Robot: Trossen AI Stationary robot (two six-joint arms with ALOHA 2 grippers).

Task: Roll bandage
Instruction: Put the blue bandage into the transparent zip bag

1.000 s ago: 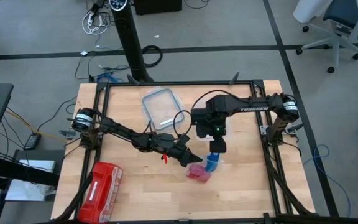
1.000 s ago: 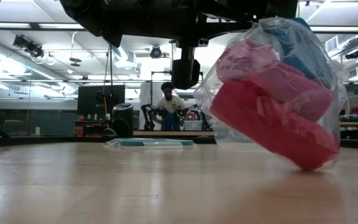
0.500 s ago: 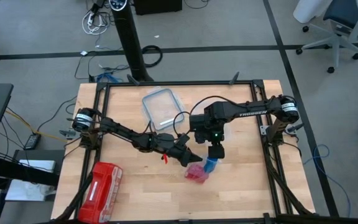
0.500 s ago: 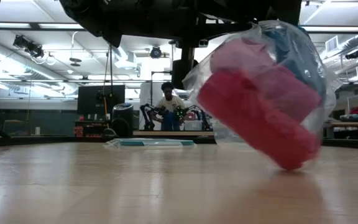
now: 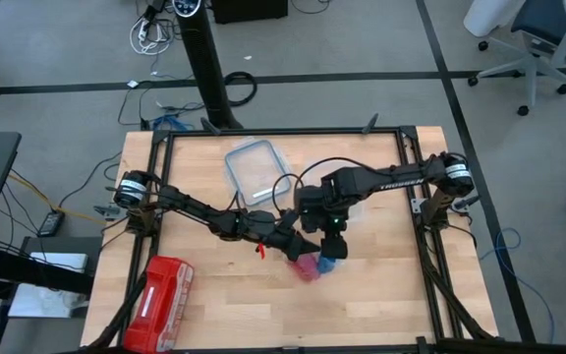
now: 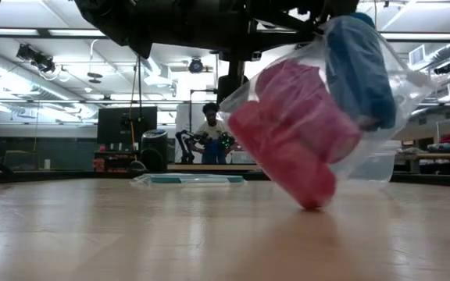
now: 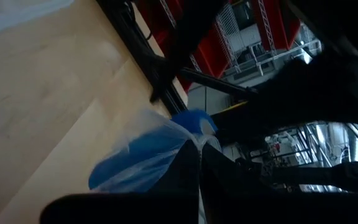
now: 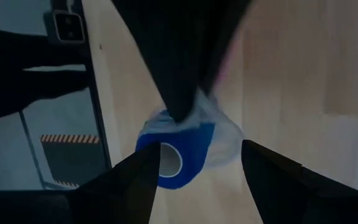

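The bandage [image 6: 359,72], a stubby blue roll, sat inside a clear plastic bag [image 6: 401,117] with pink rolls [image 6: 291,129], near the middle of the wooden table [image 5: 391,295]. The left gripper [image 5: 291,245] was pinched shut on the bag's edge, lifting it. The right gripper [image 5: 329,239] hung over the bag, fingers partly open, holding nothing. The roll looked light and soft, best taken across its sides; the bag seemed slippery. Beyond the table a person [image 6: 212,125] sat in a lit workshop.

overhead, table-level, two wrist views
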